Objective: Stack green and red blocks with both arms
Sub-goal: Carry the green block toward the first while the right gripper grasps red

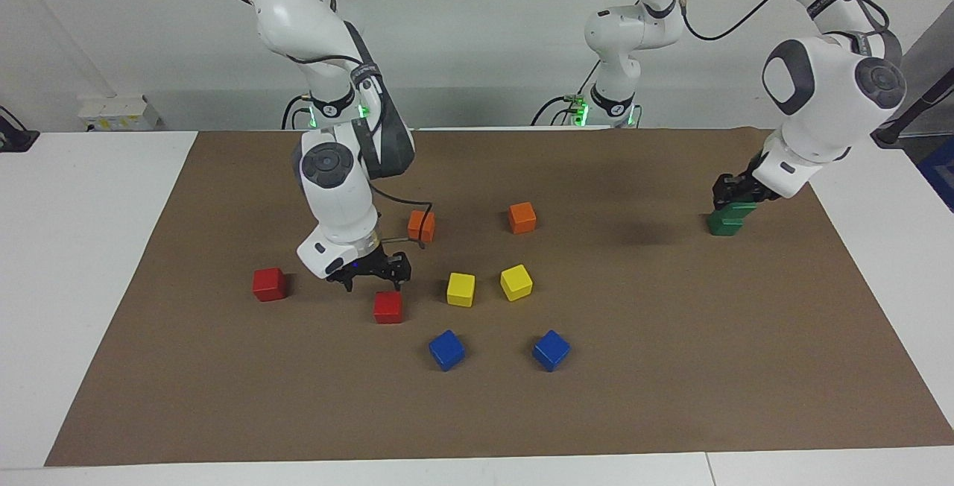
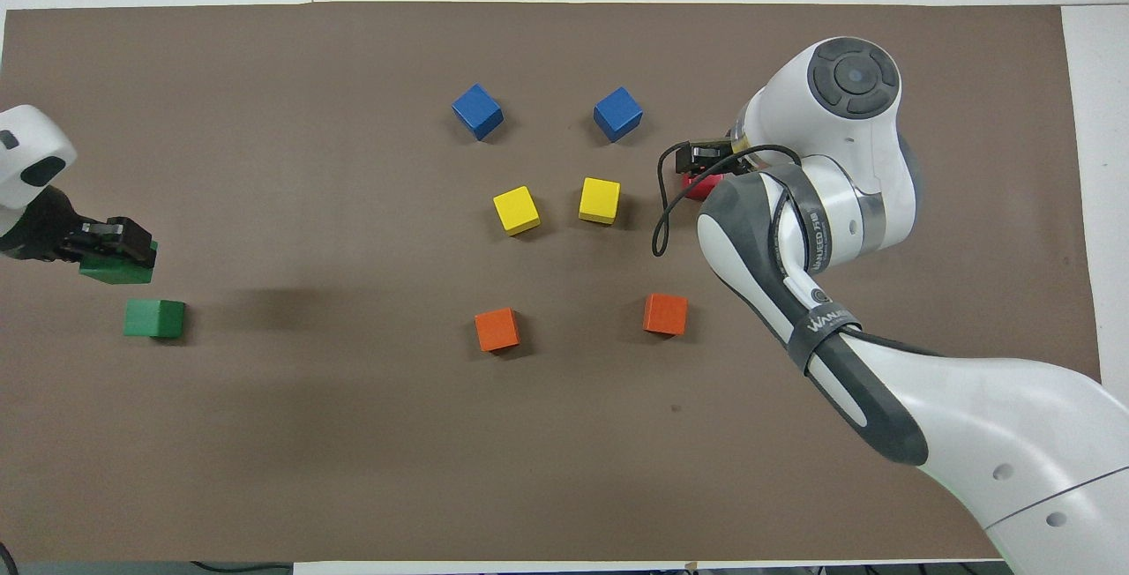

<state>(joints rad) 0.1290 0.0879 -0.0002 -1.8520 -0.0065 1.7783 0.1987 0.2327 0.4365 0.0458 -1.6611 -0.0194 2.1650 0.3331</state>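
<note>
Green block (image 1: 733, 209) is clamped in the left fingers (image 1: 734, 195), right fingers (image 1: 375, 275) spread over a red block (image 1: 387, 307); arm band reads "WANUCO".

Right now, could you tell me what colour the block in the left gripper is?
Dark green block, held in the left gripper; clearest in the overhead view.

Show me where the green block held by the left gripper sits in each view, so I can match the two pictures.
Facing view: the held green block is at the picture's right, under the left gripper, just above the other green block.
Overhead view: the held green block is at the left edge, just above the other green block in the picture.
Shared landmark: the two yellow blocks.
</note>
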